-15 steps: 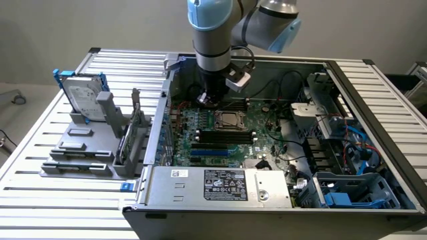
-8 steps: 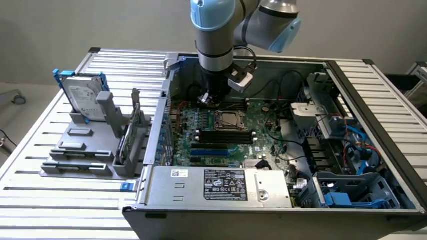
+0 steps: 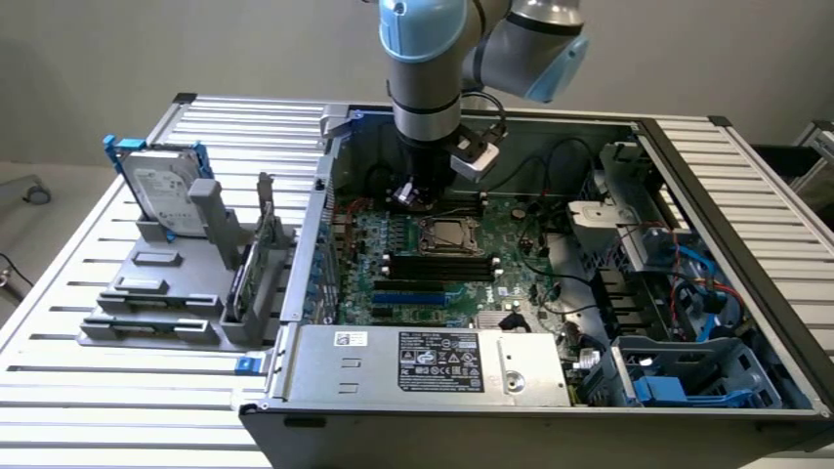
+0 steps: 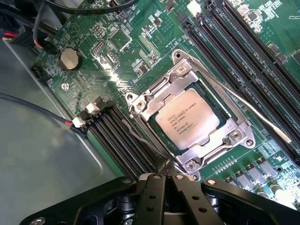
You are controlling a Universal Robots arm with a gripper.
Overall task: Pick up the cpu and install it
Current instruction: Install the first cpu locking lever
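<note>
A slatted metal table (image 3: 78, 391) carries an open computer case (image 3: 729, 205). Inside, the gripper (image 4: 165, 165), closed tight and holding nothing, hovers over the green board (image 4: 117, 61). The cpu (image 4: 187, 123) sits in its socket (image 4: 236, 137), at the gripper's five o'clock in the exterior view. The arm (image 3: 424, 88) hangs straight down.

Hard drive (image 3: 163, 191) upright in grey rack (image 3: 144, 327); coin battery (image 4: 70, 58) on green motherboard (image 4: 154, 28).
</note>
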